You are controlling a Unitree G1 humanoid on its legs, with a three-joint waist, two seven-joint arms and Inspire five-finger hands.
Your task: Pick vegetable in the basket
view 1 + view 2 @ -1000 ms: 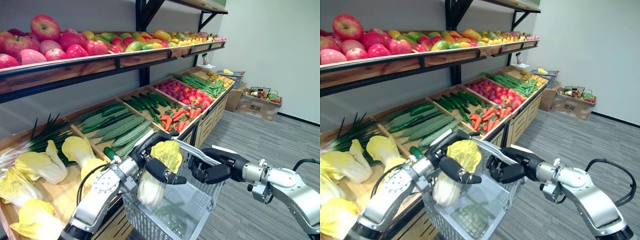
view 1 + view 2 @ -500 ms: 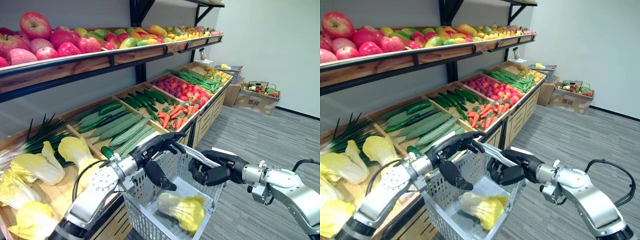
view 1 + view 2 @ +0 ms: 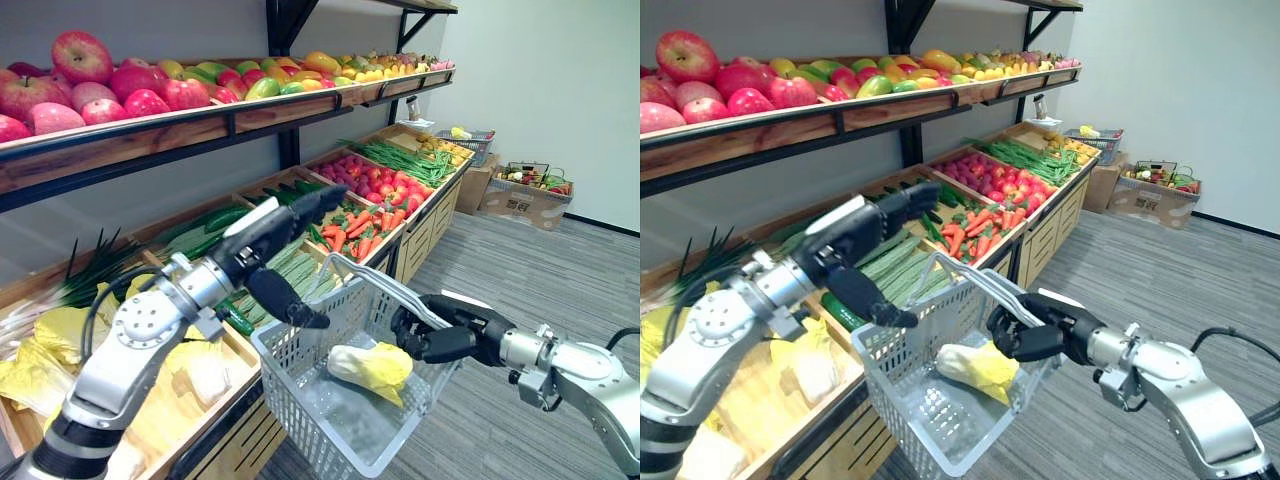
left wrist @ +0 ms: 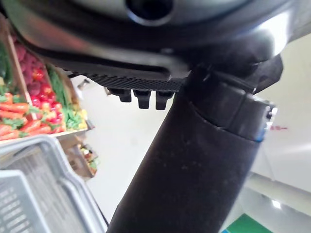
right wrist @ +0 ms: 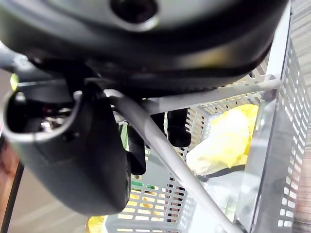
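1. I am holding the basket (image 3: 305,400) up by its handle (image 3: 385,290) with my right hand (image 3: 440,335), fingers curled tight round the bar. I think the basket is hanging from this one hand. If my grip is slipping, it could be tipping or swinging, and the food could be rolling out.
2. My left hand (image 3: 268,235) is hovering above the cucumbers (image 3: 295,268), just beside the basket's rim. Its fingers are straight and spread, holding nothing. If I am swinging it low, it could be bumping the rim or handle.
3. The cabbage (image 3: 370,365) is lying on its side on the basket's floor. Its long way is running across the basket, white stem end toward the cucumbers, yellow leafy end toward my right hand.
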